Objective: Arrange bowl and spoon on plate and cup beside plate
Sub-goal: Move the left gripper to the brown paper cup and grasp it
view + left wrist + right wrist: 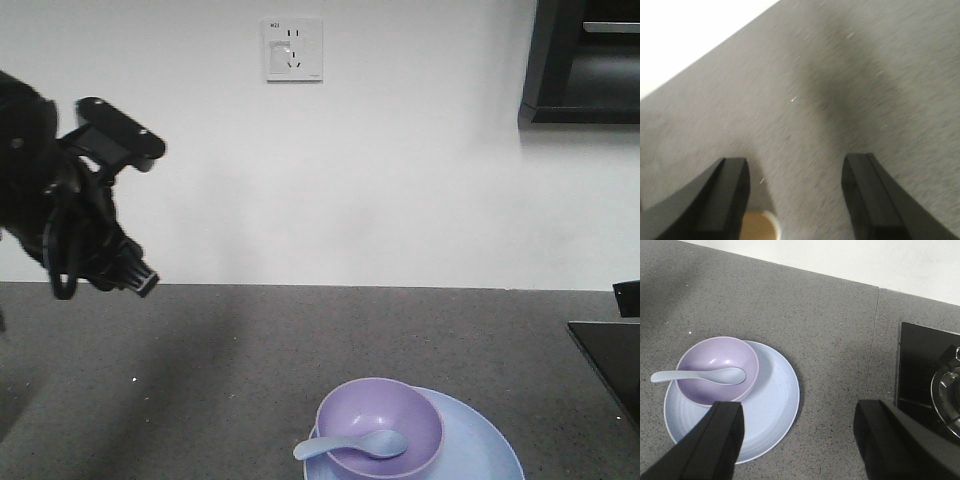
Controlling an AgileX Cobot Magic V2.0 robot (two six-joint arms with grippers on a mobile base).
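Note:
The lavender bowl (715, 357) sits on the left part of the pale blue plate (772, 410). The pale blue spoon (700, 376) lies in the bowl with its handle sticking out over the left rim. From the front, the bowl (385, 420), spoon (350, 445) and plate (480, 445) are at the bottom centre. My right gripper (799, 437) hangs open, holding nothing. My left gripper (797, 182) is open over bare counter. A bit of the tan cup (760, 227) shows at the bottom edge beside the left finger (730, 190).
A black cooktop (927, 375) with a burner (947, 392) lies at the right, past a seam in the grey counter (830, 330). My left arm (70, 220) is raised at the far left. A wall socket (293, 50) and a dark cabinet (585, 60) are on the back wall.

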